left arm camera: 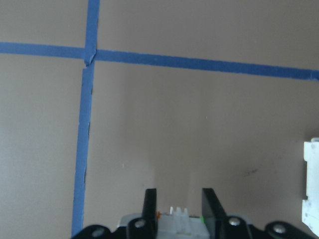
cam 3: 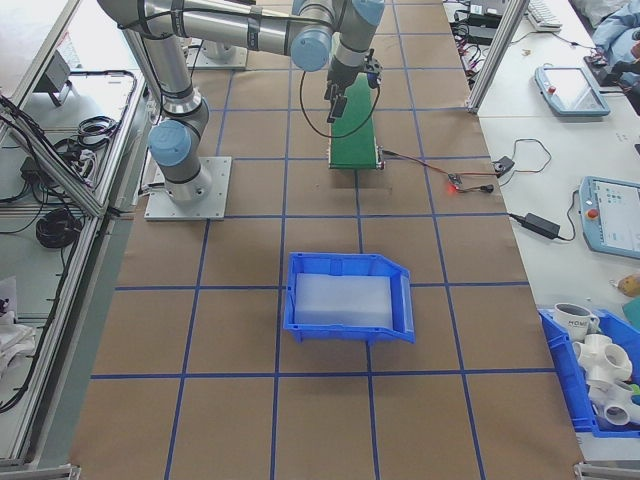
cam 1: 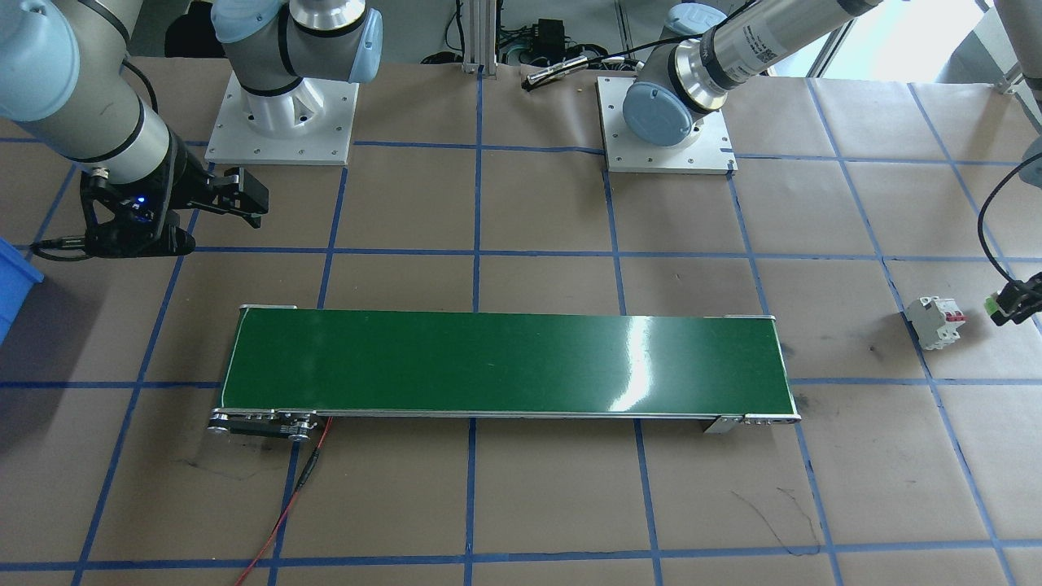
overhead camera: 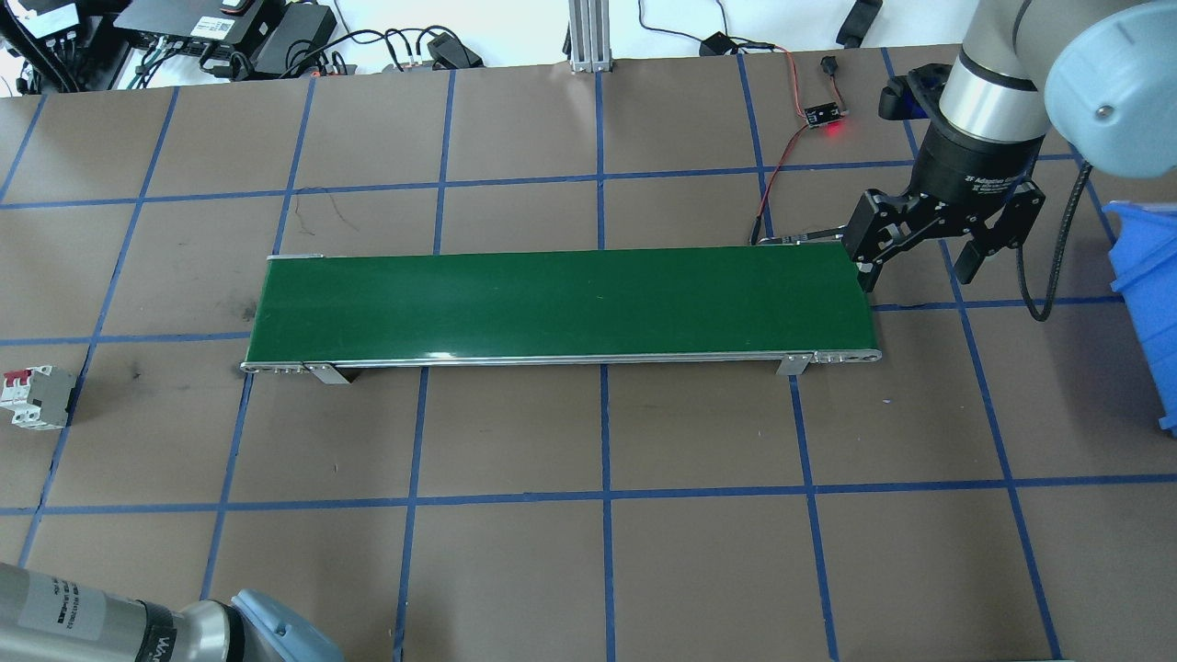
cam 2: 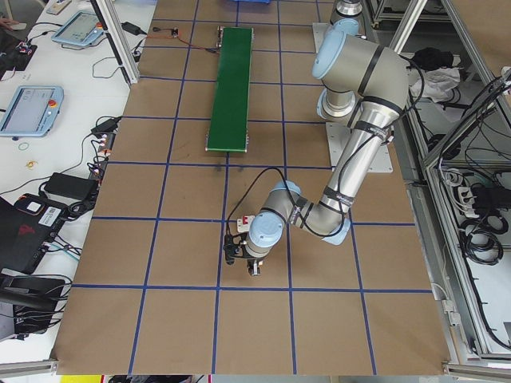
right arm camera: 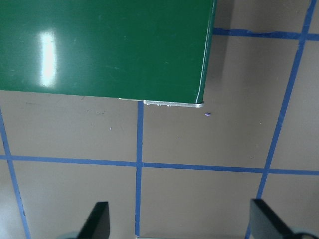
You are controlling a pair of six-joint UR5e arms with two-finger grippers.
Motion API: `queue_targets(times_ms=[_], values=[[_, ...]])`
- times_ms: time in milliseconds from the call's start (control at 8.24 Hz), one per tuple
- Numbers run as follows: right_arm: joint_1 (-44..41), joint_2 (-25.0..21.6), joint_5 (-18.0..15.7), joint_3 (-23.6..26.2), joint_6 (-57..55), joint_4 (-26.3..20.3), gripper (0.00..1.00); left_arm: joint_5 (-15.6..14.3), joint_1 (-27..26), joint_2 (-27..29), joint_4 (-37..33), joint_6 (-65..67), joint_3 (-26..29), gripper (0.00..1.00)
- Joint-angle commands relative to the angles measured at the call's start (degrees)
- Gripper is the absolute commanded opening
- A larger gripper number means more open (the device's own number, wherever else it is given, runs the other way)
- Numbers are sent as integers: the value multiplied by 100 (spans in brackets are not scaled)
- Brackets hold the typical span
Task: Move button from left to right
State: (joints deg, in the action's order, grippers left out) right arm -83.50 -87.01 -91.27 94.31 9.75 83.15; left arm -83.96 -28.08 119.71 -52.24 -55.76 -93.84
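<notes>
So the left gripper (left arm camera: 177,206) has its jaws clamped on the button (cam 1: 991,304), lifted around 3 o'clock of the breaker (cam 1: 936,322), right gripper (overhead camera: 919,257) wide open and empty, next it probably needs dropping onto the conveyor (cam 1: 505,362).

1x long green conveyor belt (overhead camera: 561,303) w/ metal frame. 1x white boxy circuit breaker (cam 1: 936,322) w/ red levers. 1x small green-and-white push-button (cam 1: 991,306), held in gripper. 2x black two-finger grippers: left (cam 1: 1009,305), right (overhead camera: 919,267). 1x blue plastic bin (cam 3: 350,297), open top. 1x small circuit board (overhead camera: 823,115) w/ red LED, wired.
</notes>
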Motion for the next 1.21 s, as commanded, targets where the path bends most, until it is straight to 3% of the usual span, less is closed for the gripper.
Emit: queue_targets(times_ms=[0, 243, 364, 729, 1093], values=[[0, 0, -5, 0, 0, 0, 100, -235, -266, -1077, -757, -259, 6, 0], [0, 0, 4, 0, 0, 0, 100, -252, -1081, -2027, -1496, -111, 6, 0], [0, 0, 4, 0, 0, 0, 100, -244, -1616, -2222, -1639, 290, -2, 0], [0, 0, 4, 0, 0, 0, 100, -138, -3313, -2172, -1570, 1713, -55, 0], [0, 0, -5, 0, 0, 0, 100, -121, -4160, -2049, -1640, 2512, -431, 0]])
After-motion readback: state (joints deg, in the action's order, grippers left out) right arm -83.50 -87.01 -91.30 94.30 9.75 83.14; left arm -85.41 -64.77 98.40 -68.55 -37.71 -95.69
